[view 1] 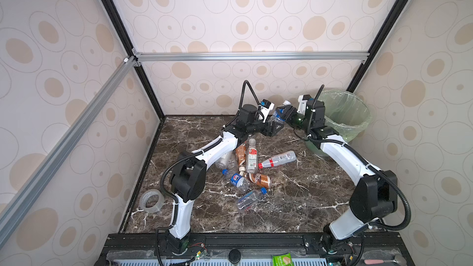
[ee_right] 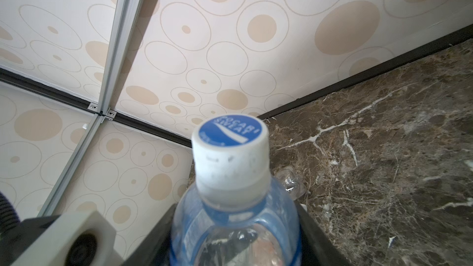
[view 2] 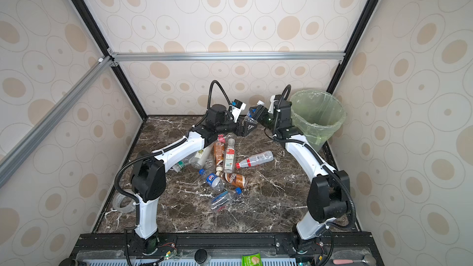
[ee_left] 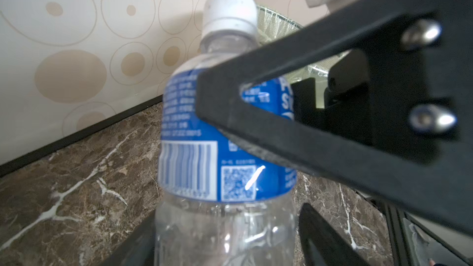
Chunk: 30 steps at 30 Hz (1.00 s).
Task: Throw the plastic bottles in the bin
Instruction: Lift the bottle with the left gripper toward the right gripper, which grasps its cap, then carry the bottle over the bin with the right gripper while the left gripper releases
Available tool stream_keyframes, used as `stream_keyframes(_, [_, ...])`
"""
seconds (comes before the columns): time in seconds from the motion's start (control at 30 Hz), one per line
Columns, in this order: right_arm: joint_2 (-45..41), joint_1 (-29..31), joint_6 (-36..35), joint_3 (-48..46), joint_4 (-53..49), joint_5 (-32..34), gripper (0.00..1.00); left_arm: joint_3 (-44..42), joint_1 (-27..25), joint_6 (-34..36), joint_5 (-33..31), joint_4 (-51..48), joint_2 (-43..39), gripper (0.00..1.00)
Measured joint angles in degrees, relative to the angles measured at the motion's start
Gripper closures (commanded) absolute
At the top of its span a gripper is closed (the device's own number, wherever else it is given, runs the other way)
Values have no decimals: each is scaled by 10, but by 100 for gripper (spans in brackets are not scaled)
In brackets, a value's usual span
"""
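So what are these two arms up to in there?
They are clearing bottles into a bin. A clear plastic bottle with a blue label and white cap is up in the air between the left pincer and the right pincer, apparently a hand-over, near the round bin lined with a pale green bag. Several other plastic bottles lie heaped on the dark marble-patterned table.

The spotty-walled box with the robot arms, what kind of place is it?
Probably a robot test booth, not a real room: wallpapered panels in a metal frame, a left arm and a right arm bolted at the front of a marble-look table, and bottles scattered near a bin.
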Motion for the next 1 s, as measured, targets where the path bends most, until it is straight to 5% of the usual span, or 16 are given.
stream_keyframes(0.23, [-6, 0, -59, 23, -54, 34, 50, -17, -4, 2, -11, -5, -32, 1])
stream_keyframes(0.57, [-13, -9, -194, 177, -165, 130, 50, -88, -4, 15, -34, -9, -120, 1])
stream_keyframes(1.0, [-138, -19, -405, 172, -89, 399, 43, -123, -5, 23, -64, 7, -162, 1])
